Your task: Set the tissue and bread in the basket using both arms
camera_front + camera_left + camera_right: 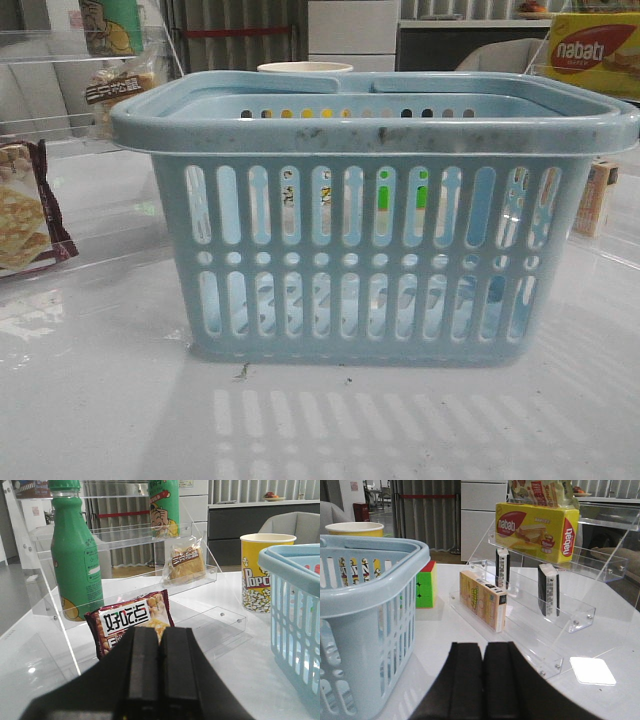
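The light-blue basket (370, 220) stands mid-table; it also shows in the left wrist view (295, 615) and the right wrist view (365, 605). The bread (186, 562), a clear bag with a dark label band, leans on a clear shelf tier beyond my left gripper (160, 635), which is shut and empty; the bread also shows in the front view (120, 90). Two small black tissue packets stand on edge on the right clear shelf, one nearer (548, 590) and one farther (502, 569). My right gripper (482, 652) is shut and empty, short of that shelf. Neither gripper shows in the front view.
A maroon-edged cracker bag (132, 622) lies just ahead of the left gripper, with a green bottle (75, 565) and a popcorn cup (262, 570) nearby. On the right are a yellow box (482, 600), a nabati box (537, 525) and a colour cube (425, 585).
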You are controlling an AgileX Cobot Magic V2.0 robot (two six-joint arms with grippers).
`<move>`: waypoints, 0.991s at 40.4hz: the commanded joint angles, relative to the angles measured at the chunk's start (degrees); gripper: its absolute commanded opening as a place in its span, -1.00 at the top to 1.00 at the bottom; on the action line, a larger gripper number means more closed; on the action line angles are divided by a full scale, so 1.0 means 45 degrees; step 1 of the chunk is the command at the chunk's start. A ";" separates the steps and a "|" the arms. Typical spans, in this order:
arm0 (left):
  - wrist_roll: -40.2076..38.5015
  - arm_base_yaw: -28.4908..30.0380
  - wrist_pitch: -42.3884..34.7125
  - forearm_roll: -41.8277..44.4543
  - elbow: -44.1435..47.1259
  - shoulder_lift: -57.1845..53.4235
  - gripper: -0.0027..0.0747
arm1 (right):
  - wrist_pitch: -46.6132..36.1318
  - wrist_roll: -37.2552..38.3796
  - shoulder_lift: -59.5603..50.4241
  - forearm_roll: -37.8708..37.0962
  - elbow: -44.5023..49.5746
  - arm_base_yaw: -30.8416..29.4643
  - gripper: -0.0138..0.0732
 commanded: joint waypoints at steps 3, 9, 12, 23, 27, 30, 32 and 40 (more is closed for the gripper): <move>-0.0027 -0.0010 -0.1110 -0.0043 -0.0032 -0.0217 0.70 | -0.1152 -0.0127 -0.0231 0.0014 0.0023 -0.0067 0.56; -0.0027 -0.0010 -0.1110 -0.0043 -0.0032 -0.0217 0.70 | -0.1152 -0.0127 -0.0231 0.0014 0.0023 -0.0067 0.56; -0.0027 -0.0010 -0.1110 -0.0043 -0.0032 -0.0217 0.70 | -0.1152 -0.0127 -0.0231 0.0014 0.0023 -0.0067 0.56; -0.0027 -0.0010 -0.1110 -0.0043 -0.0032 -0.0217 0.70 | -0.1152 -0.0127 -0.0231 0.0014 0.0023 -0.0067 0.56; -0.0027 -0.0010 -0.1182 -0.0043 -0.0032 -0.0217 0.70 | -0.1164 -0.0127 -0.0231 0.0014 0.0023 -0.0067 0.56; -0.0027 -0.0010 -0.1626 -0.0043 -0.0032 -0.0217 0.70 | -0.1193 -0.0127 -0.0231 0.0014 0.0023 -0.0067 0.56; -0.0027 -0.0010 -0.1982 -0.0043 -0.0059 -0.0217 0.70 | -0.1369 -0.0127 -0.0231 0.0014 -0.0004 -0.0067 0.56; -0.0027 -0.0010 -0.1677 -0.0043 -0.1740 -0.0217 0.70 | -0.1038 -0.0127 -0.0231 0.0029 -0.1607 -0.0002 0.56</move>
